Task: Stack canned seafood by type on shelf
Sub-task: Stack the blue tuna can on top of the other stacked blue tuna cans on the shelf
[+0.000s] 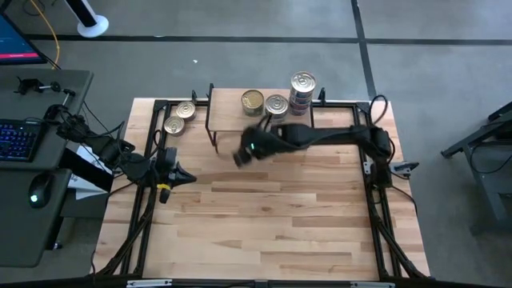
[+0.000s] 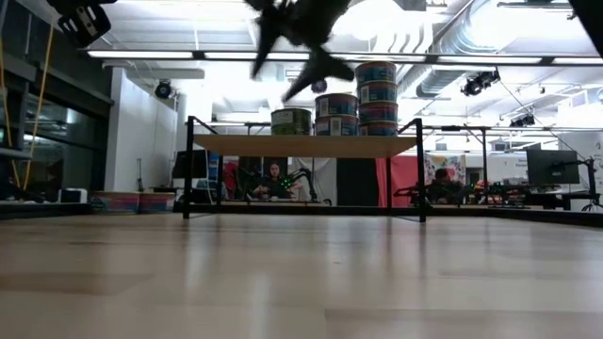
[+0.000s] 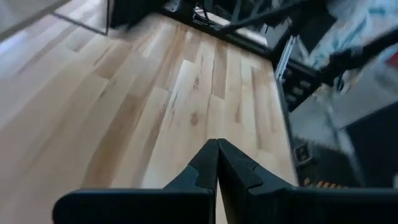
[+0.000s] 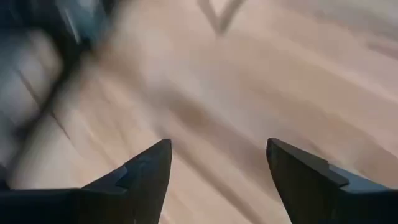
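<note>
The shelf (image 1: 228,112) stands at the table's far side on thin black legs. On its board (image 2: 301,145) the canned seafood rests on its bottoms: a single gold-lidded tin (image 1: 253,100), a short stack (image 2: 336,113) and a taller stack (image 2: 377,97). Two more tins (image 1: 186,110) (image 1: 174,125) lie on the table left of the shelf. My right gripper (image 1: 240,156) hovers open in front of the shelf, above the table, with nothing between its fingers (image 4: 217,144). My left gripper (image 1: 188,175) waits shut at the table's left side (image 3: 217,142).
Black frame rails (image 1: 152,160) run along the table's left and right sides. A desk with a keyboard (image 1: 16,140) and mouse stands beyond the left edge. Bare wood (image 1: 264,224) stretches from the shelf to the near edge.
</note>
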